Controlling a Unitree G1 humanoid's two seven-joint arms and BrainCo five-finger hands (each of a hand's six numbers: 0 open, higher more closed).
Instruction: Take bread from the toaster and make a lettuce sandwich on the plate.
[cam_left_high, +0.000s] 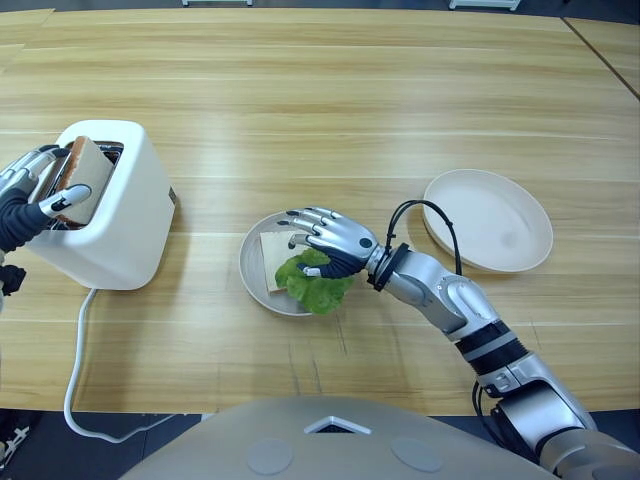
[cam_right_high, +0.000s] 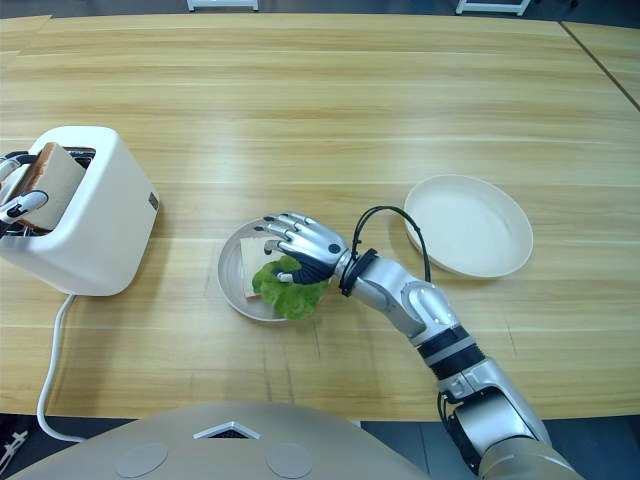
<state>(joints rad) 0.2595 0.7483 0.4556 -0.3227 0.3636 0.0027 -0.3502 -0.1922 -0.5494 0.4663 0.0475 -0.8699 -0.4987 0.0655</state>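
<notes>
1. Green lettuce lies partly over the first slice on the plate, under our right hand; we cannot tell if it grips.
2. Our left hand is open around the second slice at the toaster; it must go on top.

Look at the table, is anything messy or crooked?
A little. The lettuce, under the right hand, spills over the plate's near right rim instead of lying flat on the bread slice there. Nothing looks spilled or broken.
</notes>
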